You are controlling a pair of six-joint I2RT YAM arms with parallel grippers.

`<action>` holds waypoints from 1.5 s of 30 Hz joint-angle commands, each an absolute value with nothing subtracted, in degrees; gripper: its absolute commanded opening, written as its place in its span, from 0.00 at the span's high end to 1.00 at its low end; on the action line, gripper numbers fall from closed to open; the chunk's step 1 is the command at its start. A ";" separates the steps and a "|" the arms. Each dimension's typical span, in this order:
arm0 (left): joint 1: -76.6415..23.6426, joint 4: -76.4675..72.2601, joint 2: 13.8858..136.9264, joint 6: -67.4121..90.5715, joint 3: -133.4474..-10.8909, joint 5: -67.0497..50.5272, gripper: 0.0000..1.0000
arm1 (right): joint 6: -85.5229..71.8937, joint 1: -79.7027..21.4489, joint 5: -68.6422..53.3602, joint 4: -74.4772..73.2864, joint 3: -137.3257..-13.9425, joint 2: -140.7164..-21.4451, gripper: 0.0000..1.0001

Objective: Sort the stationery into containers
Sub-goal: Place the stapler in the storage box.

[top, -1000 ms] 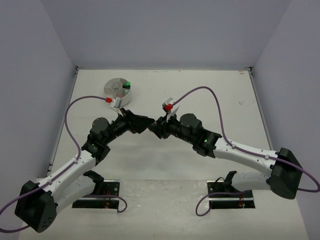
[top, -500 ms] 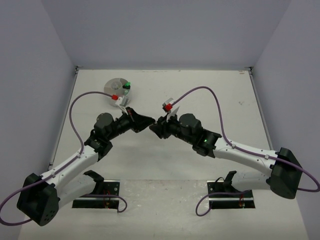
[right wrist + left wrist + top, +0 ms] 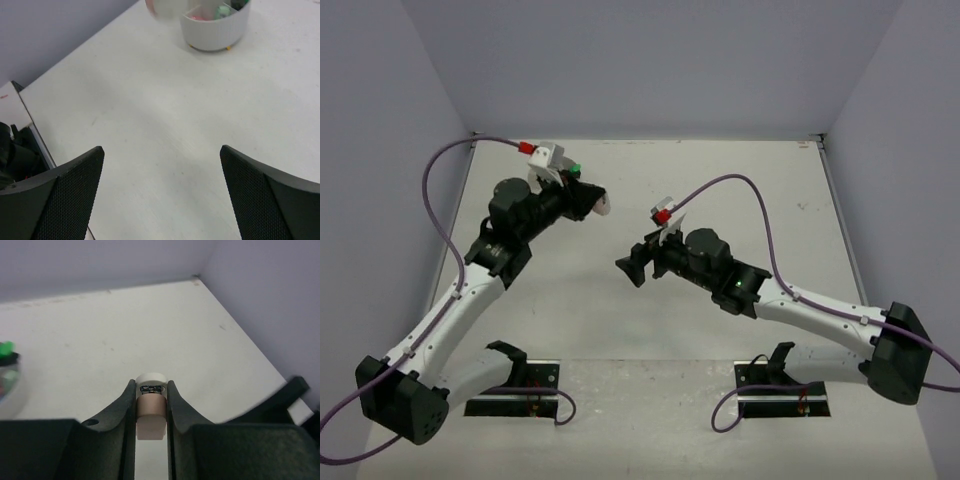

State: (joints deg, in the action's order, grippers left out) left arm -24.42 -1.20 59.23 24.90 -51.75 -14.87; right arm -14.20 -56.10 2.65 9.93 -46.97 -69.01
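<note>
A stubby tan-and-white eraser is clamped between the fingers of my left gripper, its white end poking out past the tips. From above, the left gripper hovers just right of the round white tub, which the arm mostly hides. The tub shows pink and green stationery inside in the right wrist view. A green cap on the tub's rim sits at the left edge of the left wrist view. My right gripper is open and holds nothing, high over bare table.
The white table is boxed in by purple walls at the back and both sides. The right gripper's dark finger intrudes at the right of the left wrist view. Purple cables arc above both arms.
The two grippers met at mid-table; the left shut on the eraser and the right opened. The left arm then swung back-left toward the tub, and the right drew back slightly.
</note>
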 commanded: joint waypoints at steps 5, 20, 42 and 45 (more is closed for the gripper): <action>-2.66 -7.24 72.21 6.86 -65.57 -13.68 1.00 | -14.48 -53.57 8.36 6.86 -39.11 -53.98 0.01; 13.10 -27.18 106.76 11.27 -80.35 -49.45 1.00 | -17.97 -53.68 -7.56 1.58 -30.43 -36.94 0.01; 13.12 -26.60 114.76 9.32 -82.85 -48.43 1.00 | -17.08 -53.70 -10.31 4.02 -28.68 -38.41 0.01; 13.18 -26.72 115.23 9.59 -83.06 -48.51 1.00 | -17.04 -53.69 -10.01 3.95 -28.66 -38.68 0.01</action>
State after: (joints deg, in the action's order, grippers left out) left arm 12.99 -23.11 114.55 9.89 -80.07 -47.35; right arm -17.12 -53.60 -10.02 1.65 -28.96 -38.92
